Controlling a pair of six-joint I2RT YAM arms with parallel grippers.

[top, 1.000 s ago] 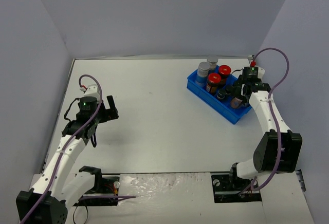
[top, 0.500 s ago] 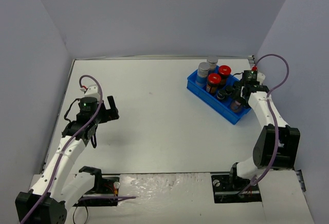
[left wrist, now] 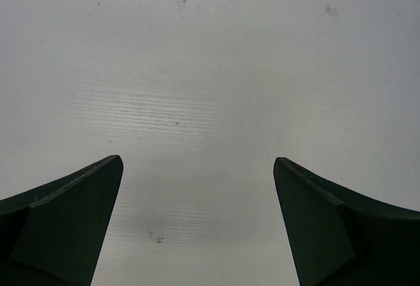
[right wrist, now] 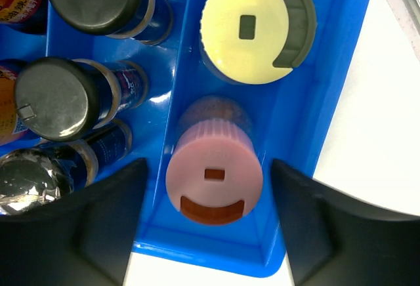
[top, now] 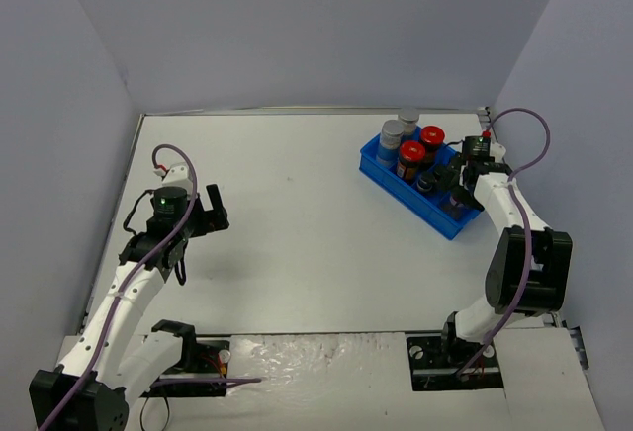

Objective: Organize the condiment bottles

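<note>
The right hand [right wrist: 209, 163] hangs over the end of the blue tray [right wrist: 197, 252]. Its two fingers are spread a little, one on each side of the pink-lidded jar [right wrist: 213, 181]. There is a thin gap on both sides, so the hand is not pinching the jar. The jar stands upright in the end slot, just beside the cream-lidded jar [right wrist: 252, 27]. In the next slot stand three dark-capped jars [right wrist: 62, 99]. From above, two red-lidded jars [top: 432, 135] and two grey-capped jars [top: 392, 130] stand at the far end of the tray.

The left hand [left wrist: 197, 161] is spread wide over the bare worktop [left wrist: 197, 69] and holds nothing.

This looks like the letting-go step for the pink-lidded jar. No jar shows out on the worktop, so the sorting seems almost done. Next, the right hand should go straight up. It must not bump the pink lid or the tray wall, or the jar could tip.
</note>
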